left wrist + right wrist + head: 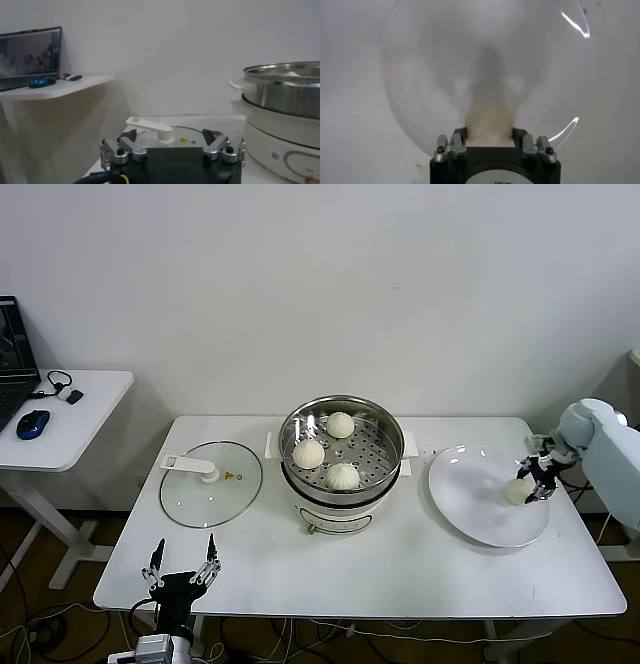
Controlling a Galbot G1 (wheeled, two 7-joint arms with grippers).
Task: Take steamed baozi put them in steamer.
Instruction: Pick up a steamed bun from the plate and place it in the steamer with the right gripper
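The steel steamer (386, 430) on its white base stands mid-table and holds three baozi (340, 424), (308, 454), (343, 476) on its perforated tray. A fourth baozi (516, 491) is on the right side of the white plate (470, 494). My right gripper (532, 482) is shut on it; in the right wrist view the bun (489, 120) fills the gap between the fingers (460, 137), over the plate (420, 75). My left gripper (183, 562) is open and empty, parked at the table's front left; the left wrist view shows the steamer (285, 90) off to its side.
The glass lid (211, 483) with a white handle lies flat left of the steamer, just beyond the left gripper (171, 136). A side table (70, 434) at far left carries a laptop and a blue mouse (33, 423). The plate reaches close to the table's right edge.
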